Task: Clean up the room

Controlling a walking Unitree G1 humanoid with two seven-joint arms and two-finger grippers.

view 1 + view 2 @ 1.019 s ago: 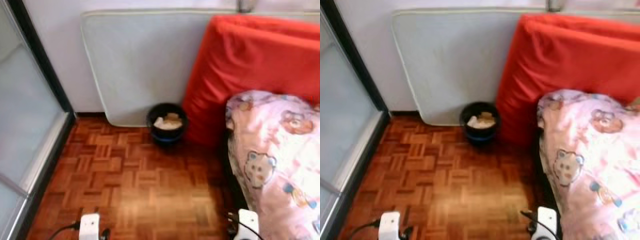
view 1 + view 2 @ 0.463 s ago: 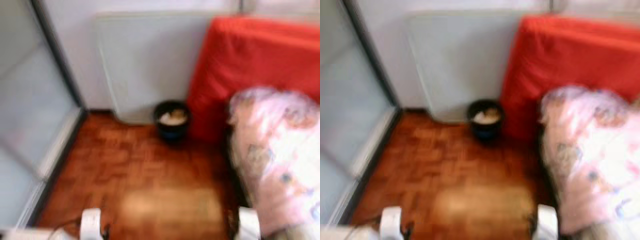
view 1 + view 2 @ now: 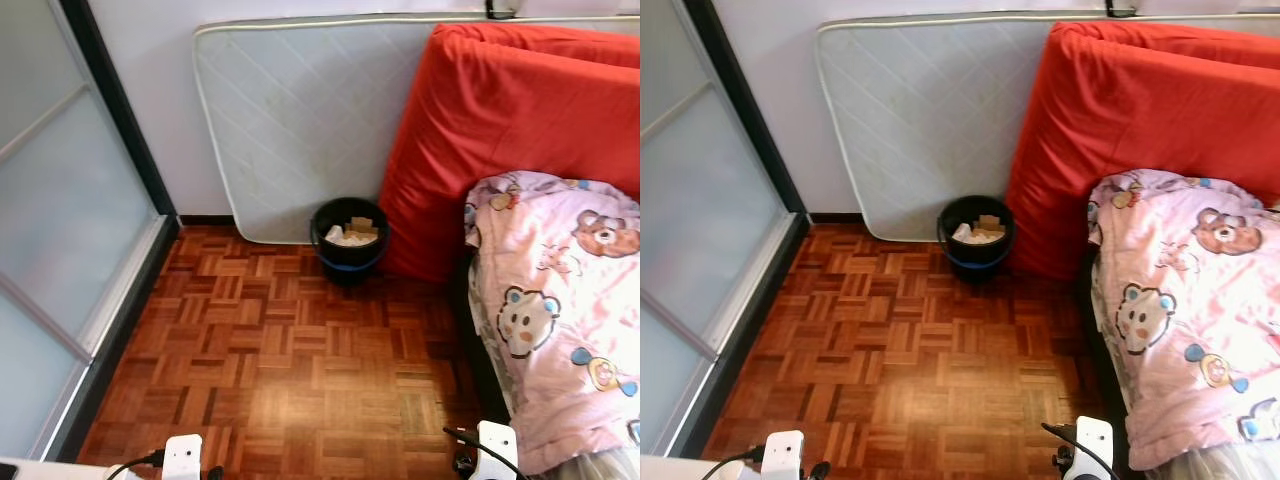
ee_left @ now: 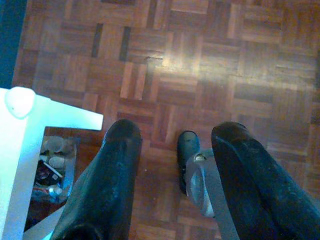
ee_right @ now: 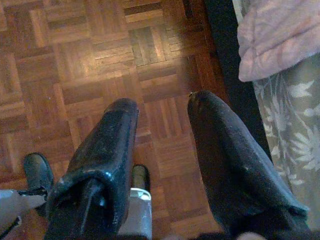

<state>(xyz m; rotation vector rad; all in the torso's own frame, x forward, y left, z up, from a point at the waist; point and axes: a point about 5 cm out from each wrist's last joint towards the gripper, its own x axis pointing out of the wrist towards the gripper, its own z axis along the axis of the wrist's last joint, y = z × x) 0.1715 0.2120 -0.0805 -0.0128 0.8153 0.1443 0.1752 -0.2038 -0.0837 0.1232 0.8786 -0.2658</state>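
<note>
The left gripper (image 4: pixel 172 150) hangs with its two black fingers spread apart and nothing between them, pointing down at the parquet floor (image 3: pixel 290 380); a white furniture corner (image 4: pixel 30 115) lies beside it. The right gripper (image 5: pixel 162 130) is likewise parted and empty above the same floor, close to the edge of a bed draped in a pink cartoon-print blanket (image 3: pixel 560 300). Farther ahead, a black bin (image 3: pixel 349 238) with paper scraps inside stands on the floor against a white mattress (image 3: pixel 300 110) leaning on the wall, just beside a red mattress (image 3: pixel 520 110) propped upright. A frosted glass sliding door (image 3: pixel 60 230) runs along the robot's left.
</note>
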